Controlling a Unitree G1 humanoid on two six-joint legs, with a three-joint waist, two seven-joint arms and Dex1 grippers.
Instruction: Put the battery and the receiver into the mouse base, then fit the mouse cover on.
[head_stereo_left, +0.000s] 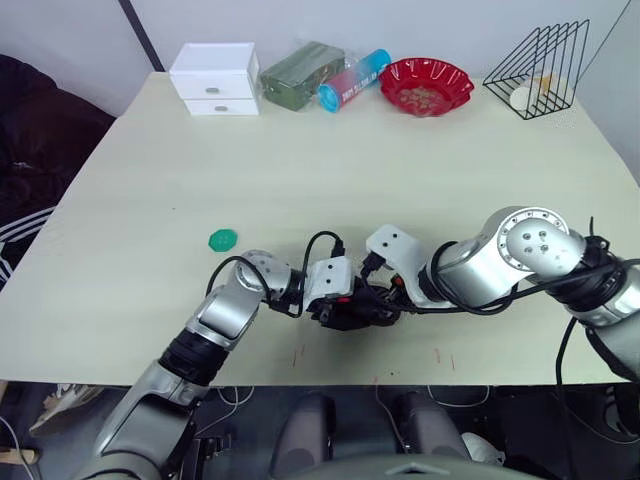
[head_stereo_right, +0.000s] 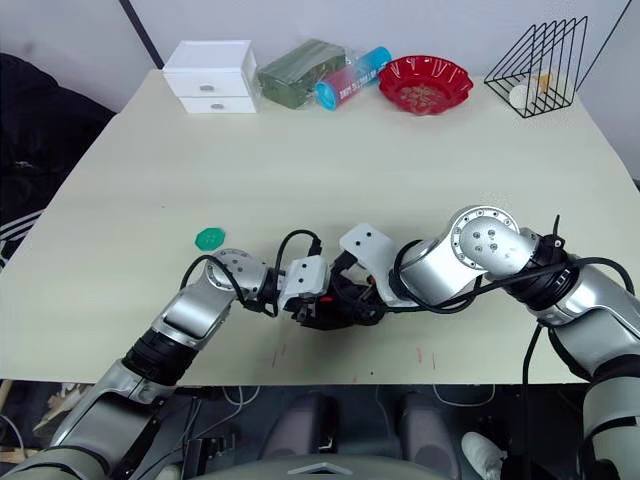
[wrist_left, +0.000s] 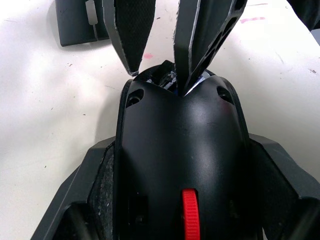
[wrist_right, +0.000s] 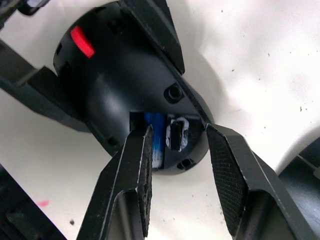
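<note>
The mouse base (wrist_left: 182, 145), black with a red wheel, sits near the table's front edge (head_stereo_left: 352, 310). My left gripper (head_stereo_left: 335, 300) is shut on it, one finger (wrist_left: 102, 190) pressed to each side. In its open rear compartment lie the blue battery (wrist_right: 155, 135) and the small silvery receiver (wrist_right: 176, 135). My right gripper (wrist_right: 177, 132) is open, its fingertips (wrist_right: 142, 150) straddling that compartment from the opposite side. A dark piece that looks like the mouse cover (wrist_left: 75, 22) lies on the table just beyond the base, under my right arm.
A green disc (head_stereo_left: 222, 239) lies left of my left arm. Along the far edge stand a white drawer box (head_stereo_left: 214, 78), a green packet (head_stereo_left: 300, 73), a blue and pink tube (head_stereo_left: 353, 80), a red bowl (head_stereo_left: 426, 85) and a black wire rack (head_stereo_left: 540, 68).
</note>
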